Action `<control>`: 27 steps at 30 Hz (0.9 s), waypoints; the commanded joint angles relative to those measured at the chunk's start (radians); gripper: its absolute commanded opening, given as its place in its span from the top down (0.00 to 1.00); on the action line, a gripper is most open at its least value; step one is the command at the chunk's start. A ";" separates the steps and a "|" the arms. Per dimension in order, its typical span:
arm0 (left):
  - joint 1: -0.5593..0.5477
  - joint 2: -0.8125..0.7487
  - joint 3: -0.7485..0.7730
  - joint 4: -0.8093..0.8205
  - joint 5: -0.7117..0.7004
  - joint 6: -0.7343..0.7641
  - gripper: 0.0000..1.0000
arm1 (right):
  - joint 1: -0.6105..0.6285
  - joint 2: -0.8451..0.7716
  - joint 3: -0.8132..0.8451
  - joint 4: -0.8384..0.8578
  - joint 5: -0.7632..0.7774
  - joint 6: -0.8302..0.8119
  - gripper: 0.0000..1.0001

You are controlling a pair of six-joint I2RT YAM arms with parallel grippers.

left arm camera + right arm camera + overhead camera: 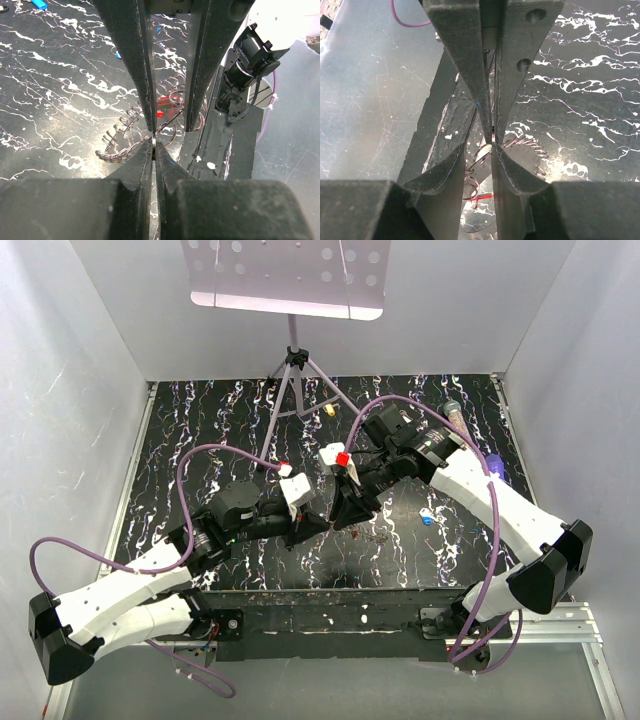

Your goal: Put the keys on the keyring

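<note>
Basically both arms meet mid-tabletop (200, 430), tips nose to nose, w/ the keyring (119, 148) lying between them. Left pincer (154, 144) is pressed together on the ring's wire, prob. to steady the loop so a key can be worked onto it. Right pincer (492, 145) comes in from the opposite side, fingers narrowed w/ a gap left. A red key (161, 111) (likely, only a red bit shows) and small wire coils lie on the table below, beyond the fingertips. Can't tell if it's pinching anything. Looks like the threading step. Blue key (427, 518) lies apart to the right. Yellow key (330, 410) is far back by the stand (295, 358). Neither is on the ring yet, so the task is early.
</note>
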 commanded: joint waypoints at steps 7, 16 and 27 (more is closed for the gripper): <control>0.004 0.001 0.037 0.066 0.033 -0.007 1.00 | 0.012 0.014 0.018 0.085 0.006 0.103 0.66; 0.003 -0.009 0.034 0.071 0.021 -0.012 1.00 | 0.017 0.018 -0.006 0.082 0.028 0.086 0.76; 0.003 -0.032 0.017 0.078 0.005 -0.021 1.00 | 0.017 0.015 -0.013 0.066 0.052 0.073 0.83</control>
